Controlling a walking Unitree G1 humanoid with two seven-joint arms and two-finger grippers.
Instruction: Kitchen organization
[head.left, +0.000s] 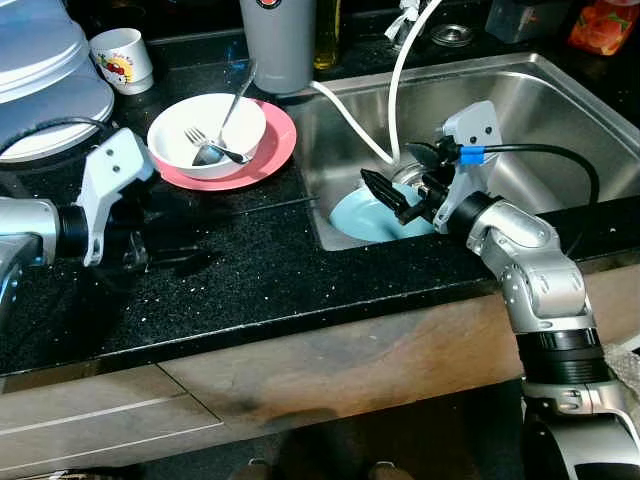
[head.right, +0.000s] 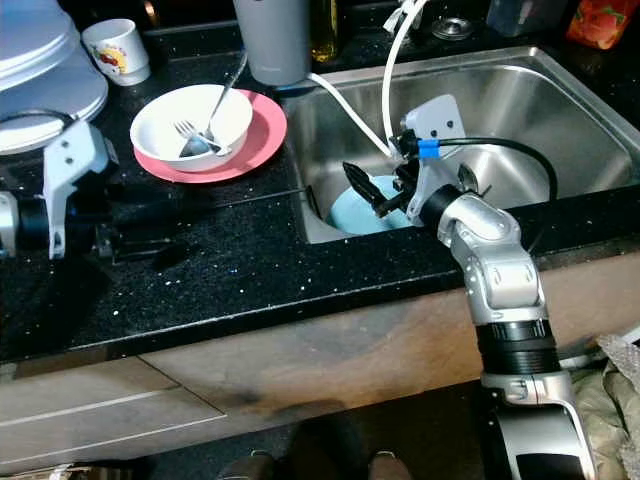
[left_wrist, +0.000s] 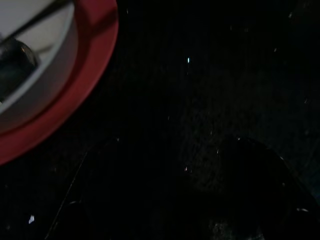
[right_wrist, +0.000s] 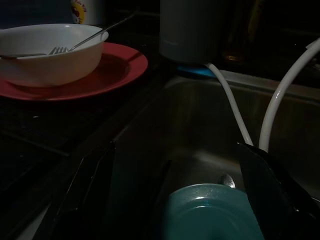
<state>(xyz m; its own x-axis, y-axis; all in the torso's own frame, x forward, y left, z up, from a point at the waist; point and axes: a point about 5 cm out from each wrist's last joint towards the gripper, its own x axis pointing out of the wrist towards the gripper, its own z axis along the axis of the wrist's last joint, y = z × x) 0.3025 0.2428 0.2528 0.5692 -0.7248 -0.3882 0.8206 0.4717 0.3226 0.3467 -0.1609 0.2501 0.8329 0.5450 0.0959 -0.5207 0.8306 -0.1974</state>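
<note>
White hose (head.left: 352, 124) into the sink, orange packet (head.left: 604, 25) at the counter's back corner.

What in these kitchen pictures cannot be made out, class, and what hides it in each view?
1. Left gripper: black against the black counter in both eye views; jaws unreadable.
2. Light blue plate in the sink: partly covered by the right gripper, whose jaws are open.
3. Left wrist view: too dark beyond the red plate.
4. Mug print: too small.

No words can be read; the white mug (head.left: 122, 58) bears only a cartoon print.
</note>
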